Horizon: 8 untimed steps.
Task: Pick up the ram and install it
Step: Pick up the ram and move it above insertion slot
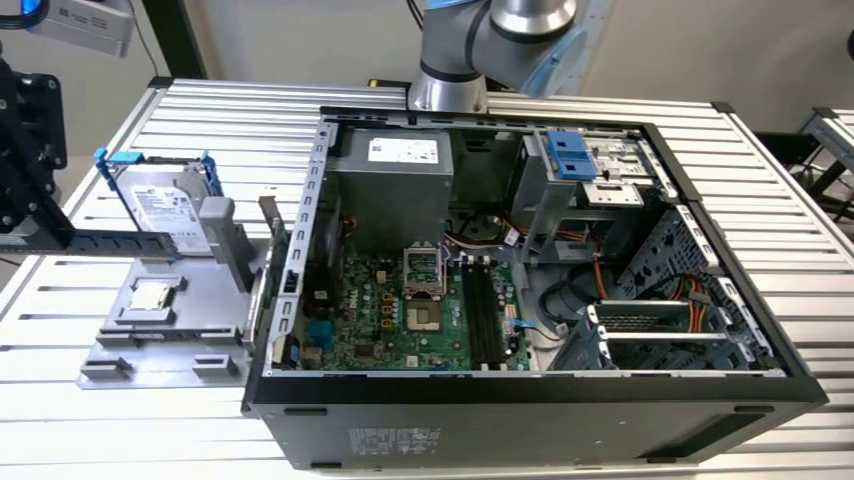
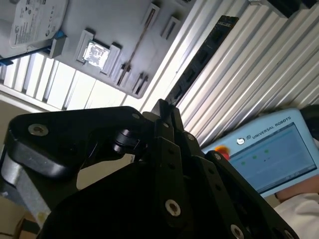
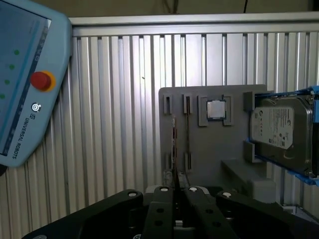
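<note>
Ribbed metal tabletop carried the grey holder, where I saw the ram standing edge-on in its slot, its length aligned straight ahead of my gripper, jaws closed on another ram stick.

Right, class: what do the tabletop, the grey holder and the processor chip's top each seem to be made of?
The tabletop looks like bare aluminium: silvery ribbed slats with a dull sheen. The grey holder is probably plastic, moulded or printed: matte, uniform grey, blocky ledges. The processor chip has a metal-looking lid: pale silver, reflecting light.
</note>
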{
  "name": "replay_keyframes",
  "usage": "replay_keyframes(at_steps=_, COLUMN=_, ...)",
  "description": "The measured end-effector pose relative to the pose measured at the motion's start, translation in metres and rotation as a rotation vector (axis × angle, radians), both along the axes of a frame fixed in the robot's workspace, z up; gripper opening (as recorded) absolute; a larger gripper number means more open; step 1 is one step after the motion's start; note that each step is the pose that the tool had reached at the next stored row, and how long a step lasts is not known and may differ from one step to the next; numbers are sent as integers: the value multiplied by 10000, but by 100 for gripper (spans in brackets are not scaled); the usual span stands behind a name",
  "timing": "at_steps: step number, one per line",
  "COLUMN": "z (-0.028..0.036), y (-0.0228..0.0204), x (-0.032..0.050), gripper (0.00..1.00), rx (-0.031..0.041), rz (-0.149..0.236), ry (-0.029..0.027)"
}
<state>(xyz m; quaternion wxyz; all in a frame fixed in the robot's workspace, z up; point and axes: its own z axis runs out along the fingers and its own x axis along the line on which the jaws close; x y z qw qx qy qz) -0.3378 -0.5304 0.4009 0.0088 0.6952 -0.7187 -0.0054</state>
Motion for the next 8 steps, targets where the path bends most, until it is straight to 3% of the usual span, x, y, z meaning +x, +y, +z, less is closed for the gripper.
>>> replay_keyframes(at_steps=8, z=0, y=0, x=35, gripper=0, rx=2, rz=12, ry=-4)
